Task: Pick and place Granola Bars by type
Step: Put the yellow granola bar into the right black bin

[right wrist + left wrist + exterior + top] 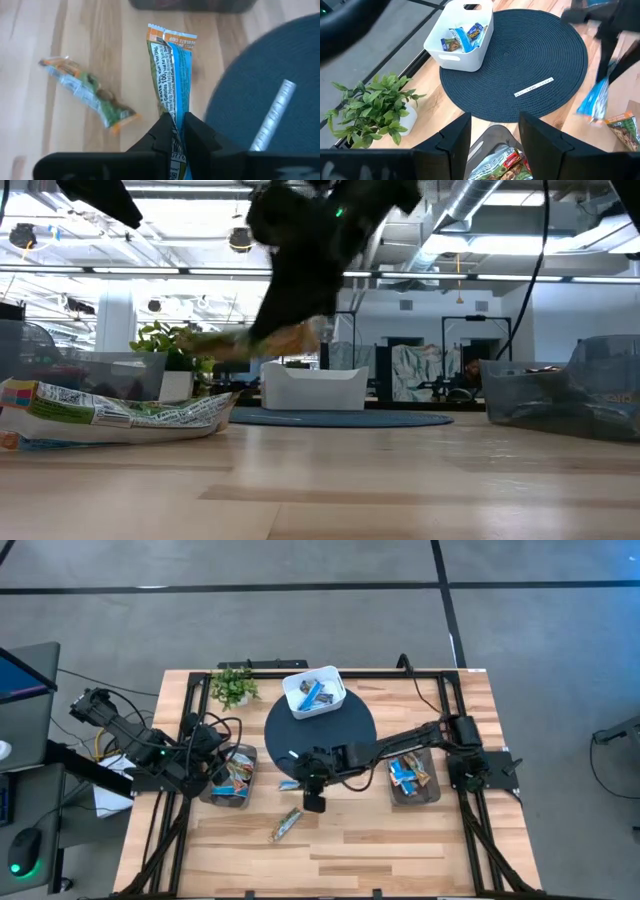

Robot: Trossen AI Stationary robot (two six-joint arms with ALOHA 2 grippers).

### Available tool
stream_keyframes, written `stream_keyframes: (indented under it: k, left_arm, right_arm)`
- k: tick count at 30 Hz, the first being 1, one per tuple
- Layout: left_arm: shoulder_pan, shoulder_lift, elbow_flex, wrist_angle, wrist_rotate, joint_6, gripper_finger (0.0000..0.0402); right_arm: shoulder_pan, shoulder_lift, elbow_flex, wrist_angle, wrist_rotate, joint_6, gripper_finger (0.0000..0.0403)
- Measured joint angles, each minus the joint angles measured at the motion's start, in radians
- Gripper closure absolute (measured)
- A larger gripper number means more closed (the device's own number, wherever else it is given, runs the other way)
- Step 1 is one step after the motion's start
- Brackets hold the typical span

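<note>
Blue-and-white wrapped granola bar [175, 65] pinched in my right tool [175, 131], lifted off the wooden worktop [400, 840]. Left tool [492, 137] spread, above its clear bin [232, 780].

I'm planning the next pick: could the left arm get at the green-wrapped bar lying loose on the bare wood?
Probably yes. The left gripper is open and empty above its bin, and the green-wrapped bar lies alone on the wood. The right gripper nearby, shut on a blue bar, could crowd it.

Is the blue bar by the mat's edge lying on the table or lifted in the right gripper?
Lifted. The right gripper is shut on the blue bar, which hangs from its fingertips above the table.
</note>
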Motion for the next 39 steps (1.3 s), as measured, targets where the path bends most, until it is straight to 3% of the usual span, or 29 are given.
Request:
stream_keyframes:
  k: [12, 27, 39]
  left_arm:
    - [0.0, 0.0, 0.0, -0.004, -0.005, 0.007, 0.0242]
    - [0.0, 0.0, 0.0, -0.005, -0.044, 0.019, 0.0242]
    - [0.0, 0.0, 0.0, -0.004, -0.136, 0.019, 0.0242]
  right_arm:
    - [0.0, -0.221, 0.0, -0.411, 0.041, -0.017, 0.0383]
    - [0.074, -0.39, -0.003, -0.81, 0.101, 0.149, 0.0386]
    - [0.263, -0.552, -0.003, -1.099, 0.365, 0.514, 0.0386]
